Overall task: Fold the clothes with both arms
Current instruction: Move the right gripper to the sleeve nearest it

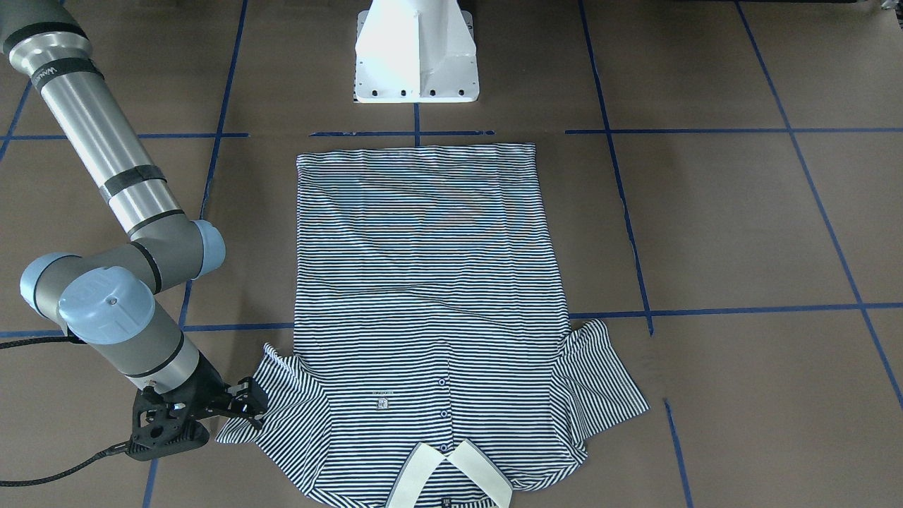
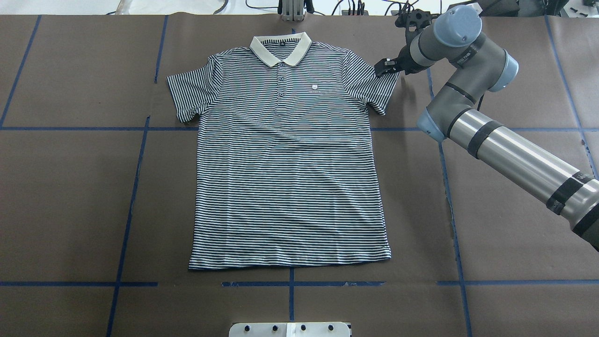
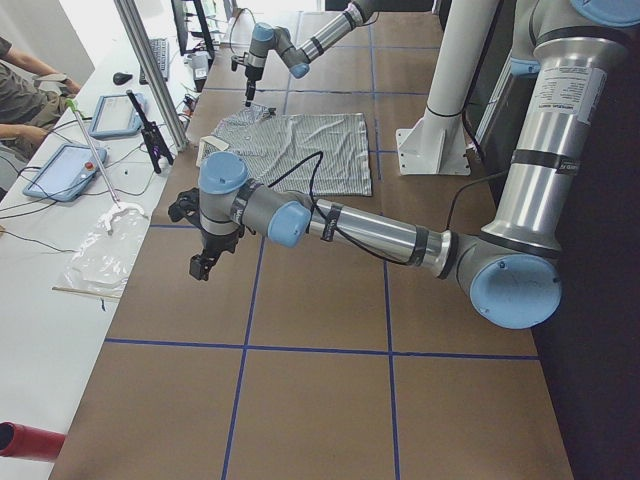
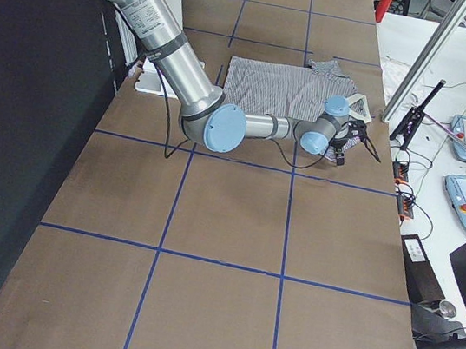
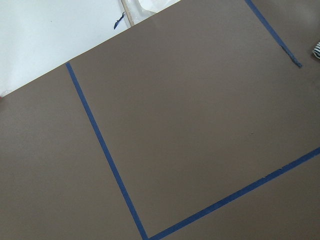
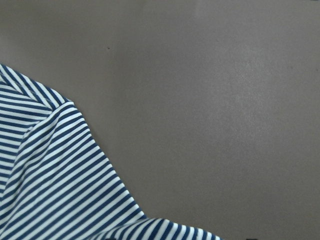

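The striped polo shirt (image 2: pixel 288 164) lies flat and face up in the middle of the table, with its cream collar (image 2: pixel 281 47) at the far edge and both sleeves spread. It also shows in the front view (image 1: pixel 430 296). My right gripper (image 2: pixel 383 67) is at the outer edge of the shirt's right-hand sleeve (image 2: pixel 374 89), low over it (image 1: pixel 248 403), and looks open. The right wrist view shows that sleeve (image 6: pixel 60 185) lying on the table. My left gripper (image 3: pixel 200 265) hangs over bare table well left of the shirt. I cannot tell whether it is open or shut.
The white pedestal base (image 1: pixel 416 53) stands at the near table edge by the shirt's hem. Blue tape lines (image 2: pixel 135 187) cross the brown table. Beyond the far edge are tablets (image 3: pixel 65 170), a plastic bag (image 3: pixel 100 250) and a metal post (image 3: pixel 150 70).
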Tool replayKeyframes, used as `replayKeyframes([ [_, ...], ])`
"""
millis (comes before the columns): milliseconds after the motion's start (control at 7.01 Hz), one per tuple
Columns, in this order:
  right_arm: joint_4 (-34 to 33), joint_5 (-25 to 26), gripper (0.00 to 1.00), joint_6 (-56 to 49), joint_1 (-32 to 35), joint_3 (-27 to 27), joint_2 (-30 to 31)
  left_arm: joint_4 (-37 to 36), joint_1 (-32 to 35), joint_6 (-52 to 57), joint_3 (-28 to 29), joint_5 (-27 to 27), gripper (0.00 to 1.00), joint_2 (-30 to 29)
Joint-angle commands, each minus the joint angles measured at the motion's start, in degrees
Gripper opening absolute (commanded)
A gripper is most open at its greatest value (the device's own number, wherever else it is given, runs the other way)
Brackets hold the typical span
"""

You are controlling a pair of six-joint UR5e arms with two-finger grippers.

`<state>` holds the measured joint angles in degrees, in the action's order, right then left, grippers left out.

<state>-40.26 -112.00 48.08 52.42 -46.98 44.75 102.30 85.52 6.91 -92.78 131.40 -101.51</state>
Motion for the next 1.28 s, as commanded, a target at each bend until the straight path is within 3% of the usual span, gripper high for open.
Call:
replayKeyframes([
  [0,-0.1,-0.1,0.47,-0.1,0.0,0.6,-0.3,0.0,0.0,0.0,0.1,0.0,1.00,0.0],
  [285,-0.1,-0.2,0.12,-0.3,0.0,0.6,-0.3,0.0,0.0,-0.1,0.1,0.0,1.00,-0.1],
  [713,-0.2,-0.1,0.00,-0.3,-0.5,0.5,-1.0,0.0,0.0,-0.1,0.1,0.0,1.00,-0.4],
  [1140,-1.9,-3.5,0.00,0.3,-0.3,-4.1,-1.2,-0.1,0.0,-0.1,0.1,0.0,1.00,-0.7],
])
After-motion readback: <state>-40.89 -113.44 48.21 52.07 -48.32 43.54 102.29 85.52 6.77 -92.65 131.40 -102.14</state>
